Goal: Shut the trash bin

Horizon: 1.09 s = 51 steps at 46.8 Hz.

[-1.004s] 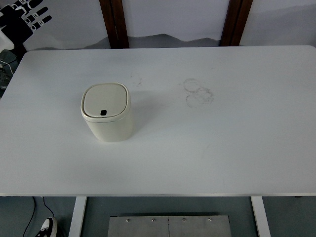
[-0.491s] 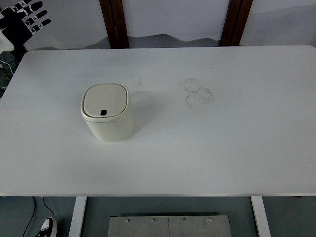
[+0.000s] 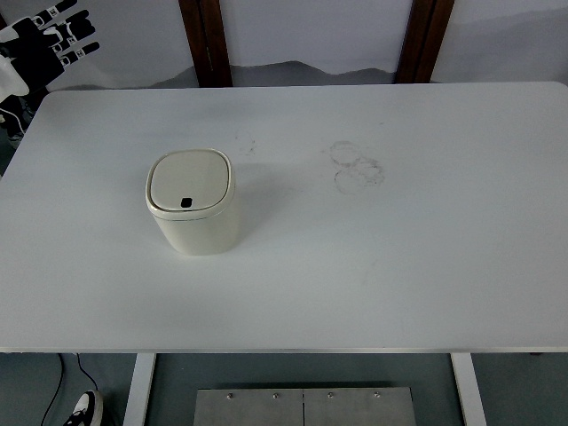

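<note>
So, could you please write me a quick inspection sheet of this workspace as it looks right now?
Surface: white table, faint ring marks right of centre.
Job's things: cream trash bin upright, left of centre; lid lies flat, closed.
Clutter: nothing seen.
Grippers: left hand at top-left corner, beyond the table, fingers spread, holding nothing; right hand not in view.
Cables: dark cable on the floor, bottom left.
Surroundings: two brown posts behind the table; shoe by the table leg.

white table (image 3: 426,266); two brown posts (image 3: 206,40) behind | grey floor (image 3: 515,390)
</note>
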Motion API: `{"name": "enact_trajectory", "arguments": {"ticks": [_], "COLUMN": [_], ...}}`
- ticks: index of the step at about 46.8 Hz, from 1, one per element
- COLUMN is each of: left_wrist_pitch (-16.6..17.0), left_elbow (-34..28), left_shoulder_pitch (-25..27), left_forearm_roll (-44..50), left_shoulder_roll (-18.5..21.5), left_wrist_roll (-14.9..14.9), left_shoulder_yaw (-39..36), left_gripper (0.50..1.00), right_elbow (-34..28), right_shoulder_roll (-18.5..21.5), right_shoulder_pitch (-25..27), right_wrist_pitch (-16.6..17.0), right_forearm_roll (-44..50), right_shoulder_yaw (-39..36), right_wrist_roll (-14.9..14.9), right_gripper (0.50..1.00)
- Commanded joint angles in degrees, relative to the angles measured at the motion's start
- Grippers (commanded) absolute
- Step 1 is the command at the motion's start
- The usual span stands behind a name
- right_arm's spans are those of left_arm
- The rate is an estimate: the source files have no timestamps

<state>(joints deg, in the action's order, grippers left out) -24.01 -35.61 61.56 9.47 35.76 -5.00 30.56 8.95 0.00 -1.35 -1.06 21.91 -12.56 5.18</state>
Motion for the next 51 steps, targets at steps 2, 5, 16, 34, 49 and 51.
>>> {"name": "enact_trajectory", "arguments": {"ticks": [2,5,16,34,49,51], "left_wrist_pitch": [0.2,0.3,0.3,0.3,0.3,0.3], "left_elbow": [0.1,0.1,0.2,0.2,0.2,0.2], "left_shoulder_pitch": [-0.1,-0.2,-0.2,-0.2,-0.2,-0.2], "left_forearm_roll": [0.4,1.0,6.6,6.6,6.6,6.6], "left_shoulder_roll": [-0.2,-0.2,-0.3,-0.3,-0.4,-0.4], "left_wrist_roll": [0.1,0.2,0.2,0.2,0.2,0.2], "left_shoulder_yaw": [0.3,0.4,0.4,0.7,1.3,1.3], "left_gripper": [1.000,1.000,1.000,1.000,1.000,1.000], "right_elbow": [0.0,0.0,0.0,0.0,0.0,0.0], "right_shoulder_roll": [0.0,0.0,0.0,0.0,0.0,0.0], "right_shoulder_pitch": [-0.1,0.0,0.0,0.0,0.0,0.0], "right_wrist_pitch": [0.0,0.0,0.0,0.0,0.0,0.0], "right_forearm_roll": [0.0,0.0,0.0,0.0,0.0,0.0], "right_shoulder_yaw": [-0.1,-0.1,-0.2,-0.2,-0.2,-0.2], "right_wrist_roll": [0.0,0.0,0.0,0.0,0.0,0.0], "right_gripper": [0.995,0.995,0.995,0.995,0.995,0.995]}}
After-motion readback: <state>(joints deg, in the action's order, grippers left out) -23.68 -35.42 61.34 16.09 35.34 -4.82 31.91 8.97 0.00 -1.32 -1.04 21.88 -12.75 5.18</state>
